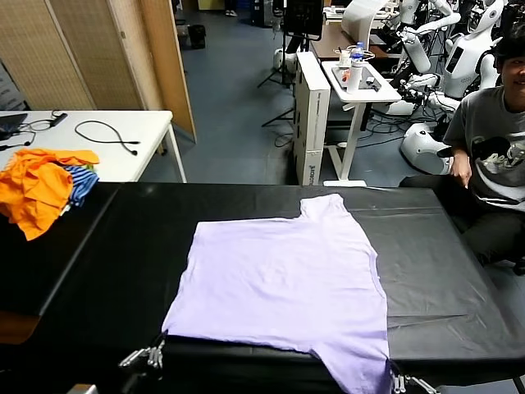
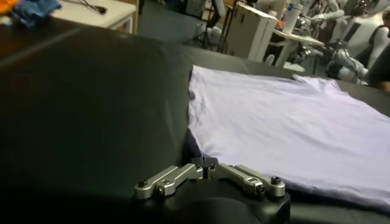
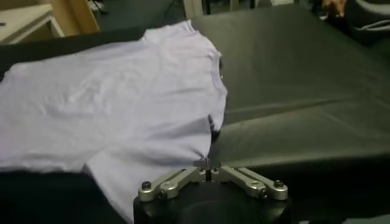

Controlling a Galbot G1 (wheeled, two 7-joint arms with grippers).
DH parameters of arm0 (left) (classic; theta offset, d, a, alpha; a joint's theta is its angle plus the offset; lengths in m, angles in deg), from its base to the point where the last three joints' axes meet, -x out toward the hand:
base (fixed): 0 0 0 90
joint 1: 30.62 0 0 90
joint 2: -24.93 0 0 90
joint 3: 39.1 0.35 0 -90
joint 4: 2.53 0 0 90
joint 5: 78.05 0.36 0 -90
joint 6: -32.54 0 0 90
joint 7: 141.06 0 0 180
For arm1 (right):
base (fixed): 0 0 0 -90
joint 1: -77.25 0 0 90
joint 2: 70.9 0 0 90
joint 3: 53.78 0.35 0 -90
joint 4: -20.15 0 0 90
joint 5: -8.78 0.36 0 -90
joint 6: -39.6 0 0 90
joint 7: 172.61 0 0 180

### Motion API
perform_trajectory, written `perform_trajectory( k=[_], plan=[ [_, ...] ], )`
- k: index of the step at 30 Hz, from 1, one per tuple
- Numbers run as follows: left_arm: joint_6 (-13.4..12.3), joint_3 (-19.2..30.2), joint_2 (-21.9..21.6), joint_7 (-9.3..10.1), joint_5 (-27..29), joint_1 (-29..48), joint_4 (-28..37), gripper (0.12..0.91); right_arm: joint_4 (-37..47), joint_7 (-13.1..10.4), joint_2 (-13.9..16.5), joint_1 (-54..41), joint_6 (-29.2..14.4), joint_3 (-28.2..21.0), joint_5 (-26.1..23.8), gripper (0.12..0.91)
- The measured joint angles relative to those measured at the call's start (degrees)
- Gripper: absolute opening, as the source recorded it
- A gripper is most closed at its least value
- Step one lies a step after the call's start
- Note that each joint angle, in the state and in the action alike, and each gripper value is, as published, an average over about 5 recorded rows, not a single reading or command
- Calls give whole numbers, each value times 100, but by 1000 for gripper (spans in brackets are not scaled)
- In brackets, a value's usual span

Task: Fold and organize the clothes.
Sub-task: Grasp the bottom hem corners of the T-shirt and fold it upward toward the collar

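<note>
Lavender T-shirt flat on black table; both hands (left, right) pinched shut on its near edge; orange garments far-left.

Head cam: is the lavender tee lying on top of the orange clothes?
No. The lavender T-shirt lies flat on the black table; the orange clothes sit apart.

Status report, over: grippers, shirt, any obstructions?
Left gripper and right gripper shut on T-shirt near-edge corners. Shirt flat on black table. Orange garments far left, clear.

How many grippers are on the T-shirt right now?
2. The left gripper pinches the pale lavender cotton T-shirt at its near left corner; the right gripper pinches its near right edge beside the sleeve.
</note>
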Motion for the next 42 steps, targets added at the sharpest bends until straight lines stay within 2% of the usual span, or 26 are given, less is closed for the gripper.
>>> perform_trajectory(
  k=[8,18,26,31,39,42],
  plan=[
    [-138,258,15,74,43,717,341,147,553,12,333,-1211,-198,-128,318,139],
    [-173,580,-93,323,264,1599,800,147,1504,-16,656,-2514,-83,-499,257,139],
    [-151,733,-282,405,369,2036,1130,147,2117,-75,681,-3173,-55,-872,-1,139],
    [-66,831,-393,449,387,2248,1334,147,2370,-72,672,-3486,-33,-1035,-27,139],
    [-70,981,-577,452,416,2526,1662,147,2611,-90,747,-3823,7,-1162,-48,139],
    [-46,1028,-590,483,419,2593,1738,147,2647,-78,758,-3850,66,-1165,-50,173]
  ],
)
